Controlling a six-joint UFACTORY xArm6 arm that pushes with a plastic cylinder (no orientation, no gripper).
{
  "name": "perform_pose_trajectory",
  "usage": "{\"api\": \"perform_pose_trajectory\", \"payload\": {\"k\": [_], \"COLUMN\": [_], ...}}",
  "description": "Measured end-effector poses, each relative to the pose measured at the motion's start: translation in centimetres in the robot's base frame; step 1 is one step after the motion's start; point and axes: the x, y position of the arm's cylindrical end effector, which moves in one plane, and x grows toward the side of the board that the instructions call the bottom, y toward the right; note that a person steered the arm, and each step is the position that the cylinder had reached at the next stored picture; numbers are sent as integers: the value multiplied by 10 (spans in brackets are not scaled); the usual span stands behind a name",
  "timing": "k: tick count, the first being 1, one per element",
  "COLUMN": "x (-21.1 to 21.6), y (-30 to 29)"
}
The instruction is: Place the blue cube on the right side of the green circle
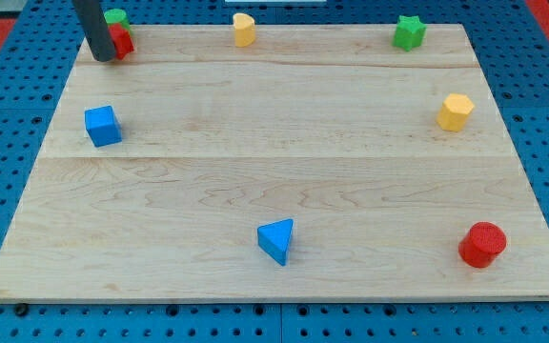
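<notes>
Your rod comes down from the view's top at the far left corner of the desk point(255, 105), leaning slightly, and my tip point(103, 59) rests at the near left edge of a red block point(122, 40), apparently touching it. There is no claw on this arm, only the bare rod, so nothing is held. You have eight blocks on the board, two blue, two red, two green, two yellow, so count them as blue cube point(103, 126), blue triangular block point(277, 240), red block, red cylinder point(482, 245), green circle point(115, 16), green star point(409, 32), yellow block point(244, 30) and yellow hexagonal block point(455, 111), eight in all. The blue cube sits at the left side, well nearer than the tip and apart from everything. The green circle lies just behind the red block, touching it. The rod covers the red block's left part, so its shape is hard to make out, and the rod's upper end is cut off.
</notes>
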Motion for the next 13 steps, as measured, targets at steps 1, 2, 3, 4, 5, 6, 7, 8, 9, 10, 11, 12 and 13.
{"api": "perform_pose_trajectory", "payload": {"k": [1,2,3,4,5,6,7,8,9,10,11,12,13], "x": [21,55,83,131,171,186,185,186,187,182,168,147,134], "y": [-6,-19,-46,-50,-30,33,61,48,20,18,18,18,24]}}
